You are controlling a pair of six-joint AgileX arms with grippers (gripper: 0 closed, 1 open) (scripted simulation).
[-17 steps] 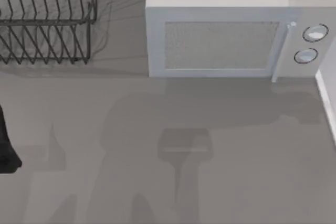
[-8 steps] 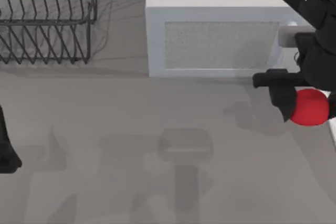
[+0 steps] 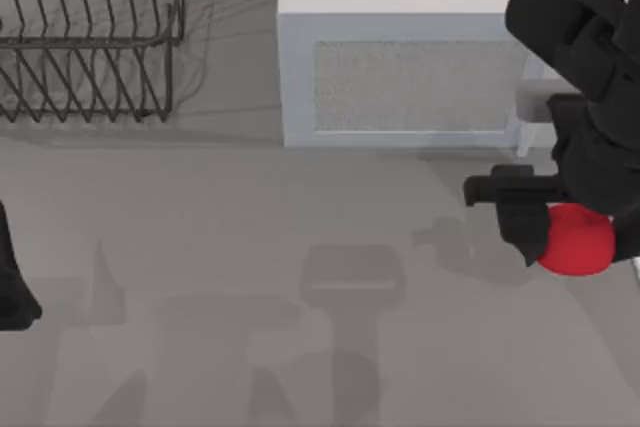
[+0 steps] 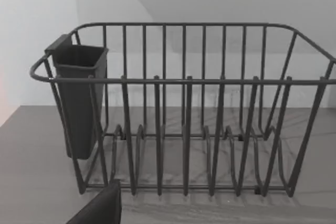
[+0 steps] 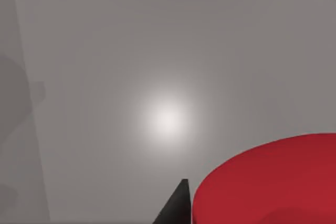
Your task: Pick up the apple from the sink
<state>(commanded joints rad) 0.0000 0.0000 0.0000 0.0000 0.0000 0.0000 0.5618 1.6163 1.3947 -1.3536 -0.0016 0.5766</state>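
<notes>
The red apple (image 3: 578, 241) hangs above the grey counter at the right side, in front of the microwave's right end. My right gripper (image 3: 572, 229) is shut on it, with one dark finger (image 3: 522, 225) against the apple's left side and the black arm rising behind it. In the right wrist view the apple (image 5: 273, 182) sits close up beside a dark fingertip (image 5: 177, 208), with bare grey counter beyond. The sink is out of view. My left arm (image 3: 12, 282) stays parked at the left edge.
A white microwave (image 3: 400, 67) stands at the back, its right end covered by my right arm. A black wire dish rack (image 3: 90, 37) is at the back left; the left wrist view faces this rack (image 4: 184, 114) and its dark cup (image 4: 79, 98).
My right arm came in from the right carrying the apple, then shifted left and nearer the table's front. The left arm has not moved.
</notes>
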